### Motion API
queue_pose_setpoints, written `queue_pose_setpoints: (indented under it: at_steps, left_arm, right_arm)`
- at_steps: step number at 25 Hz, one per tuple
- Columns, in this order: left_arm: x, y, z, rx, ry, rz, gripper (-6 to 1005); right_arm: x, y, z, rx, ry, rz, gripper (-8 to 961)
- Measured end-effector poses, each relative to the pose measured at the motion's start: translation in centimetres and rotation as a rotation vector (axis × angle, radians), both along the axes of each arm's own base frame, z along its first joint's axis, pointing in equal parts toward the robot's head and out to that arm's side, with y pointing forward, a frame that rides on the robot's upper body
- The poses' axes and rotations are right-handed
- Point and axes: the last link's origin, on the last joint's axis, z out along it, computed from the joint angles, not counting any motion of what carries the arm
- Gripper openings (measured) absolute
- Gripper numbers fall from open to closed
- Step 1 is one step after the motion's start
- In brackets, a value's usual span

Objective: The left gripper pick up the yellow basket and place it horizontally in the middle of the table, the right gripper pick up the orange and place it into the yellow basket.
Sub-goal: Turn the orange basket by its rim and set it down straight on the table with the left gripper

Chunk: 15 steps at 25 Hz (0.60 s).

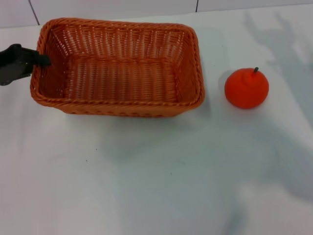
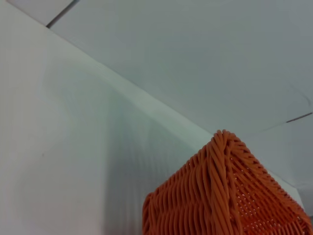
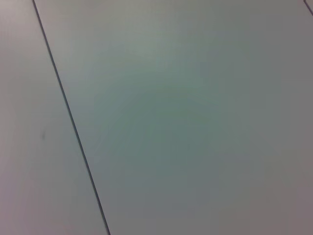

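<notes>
The yellow basket [image 1: 117,68] sits on the white desk [image 1: 156,176] in the upper left part of the head view, its long side running across the view and its open top facing up; nothing lies inside it. The left hand [image 1: 40,60] reaches in from the left edge of that view at the basket's left short rim. One black fingertip touches or overlaps the braided rim, but the rest of the hand is cut off by the edge, so whether it grips the rim or merely rests against it cannot be told. The left wrist view shows only one woven corner of the basket [image 2: 225,196] rising over the desk; the hand's own fingers do not appear there.

The orange [image 1: 246,88] stands on the desk to the right of the basket, near it but apart, stem up. The right hand is out of sight in every view; its wrist camera sees only a plain pale surface crossed by a thin dark seam
</notes>
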Motion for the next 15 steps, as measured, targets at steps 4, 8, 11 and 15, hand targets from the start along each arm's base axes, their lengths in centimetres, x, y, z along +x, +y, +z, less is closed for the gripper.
queue_pose_setpoints:
  at_steps: [4, 8, 11, 15]
  left_arm:
    - [-0.13, 0.08, -0.16, 0.012, 0.005, 0.009, 178]
    - [-0.39, 0.0, -0.24, 0.03, 0.011, 0.019, 178]
    - [-0.45, -0.05, -0.32, 0.035, 0.014, 0.022, 178]
    - [-0.44, -0.08, -0.44, 0.028, 0.023, 0.016, 178]
  right_arm:
    - [0.07, -0.09, -0.05, 0.0, 0.001, -0.003, 853]
    - [0.16, -0.18, -0.06, 0.0, 0.0, -0.006, 852]
    - [0.18, -0.19, -0.06, -0.001, 0.0, -0.007, 851]
    - [0.08, -0.05, -0.07, -0.001, -0.001, -0.006, 849]
